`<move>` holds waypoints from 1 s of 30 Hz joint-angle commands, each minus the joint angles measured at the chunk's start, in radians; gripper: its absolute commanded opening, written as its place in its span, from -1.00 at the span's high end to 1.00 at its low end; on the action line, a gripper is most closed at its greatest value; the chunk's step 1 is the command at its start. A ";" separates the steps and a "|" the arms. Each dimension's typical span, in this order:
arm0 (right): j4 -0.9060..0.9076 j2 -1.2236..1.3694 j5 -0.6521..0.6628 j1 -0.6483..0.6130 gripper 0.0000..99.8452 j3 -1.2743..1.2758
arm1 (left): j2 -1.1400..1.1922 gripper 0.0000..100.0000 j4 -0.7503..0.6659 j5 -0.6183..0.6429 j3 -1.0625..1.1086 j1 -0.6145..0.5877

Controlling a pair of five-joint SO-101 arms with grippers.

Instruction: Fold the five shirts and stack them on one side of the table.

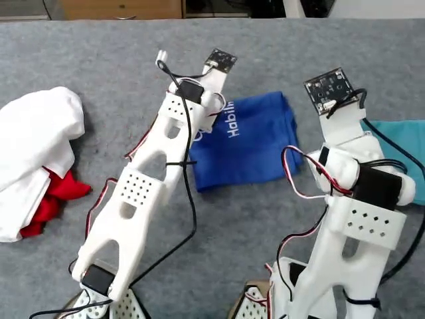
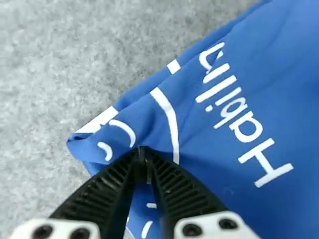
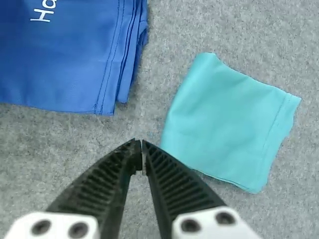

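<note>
Grey felt-like surface (image 1: 99,60) seen from above, with two white arms reaching in from its near edge. Four shirts can be counted.

Progress: two shirts look folded. The blue shirt (image 1: 255,143) lies as a flat rectangle near the middle of the surface. The teal shirt (image 1: 405,143) lies as a smaller flat rectangle at the right edge. The two lie near each other but apart, with bare felt between them, so no stack has been formed. At the left edge the white shirt (image 1: 36,143) sits in a loose heap over the red shirt (image 1: 56,196), and both are still crumpled. By this evidence the task is judged less than half done. What remains is to fold the heaped shirts and gather everything into one pile.

Left hand (image 2: 142,155): narrow, with its jaws drawn together at the corner of the blue shirt nearest the left edge. The tips are down on the cloth, and a crease running from them suggests a fold of fabric is pinched.

Right hand (image 3: 139,147): jaws together and holding nothing, poised over the bare strip of surface between the blue shirt's hemmed edge and the teal shirt. The teal shirt lies just beside its tips, apart from them.
</note>
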 commanded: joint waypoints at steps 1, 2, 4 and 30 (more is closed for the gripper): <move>0.002 -0.001 -0.006 -0.004 0.95 -0.054 | 0.004 0.96 -0.008 -0.038 -0.038 -0.035; 0.002 -0.001 -0.006 -0.004 0.95 -0.054 | 0.005 0.96 -0.008 -0.038 -0.043 -0.043; 0.002 -0.001 -0.006 -0.004 0.95 -0.054 | -0.001 0.96 -0.003 -0.037 -0.043 -0.055; -0.170 0.022 -0.012 -0.071 0.95 0.064 | -0.260 0.96 0.319 0.132 -0.358 -0.199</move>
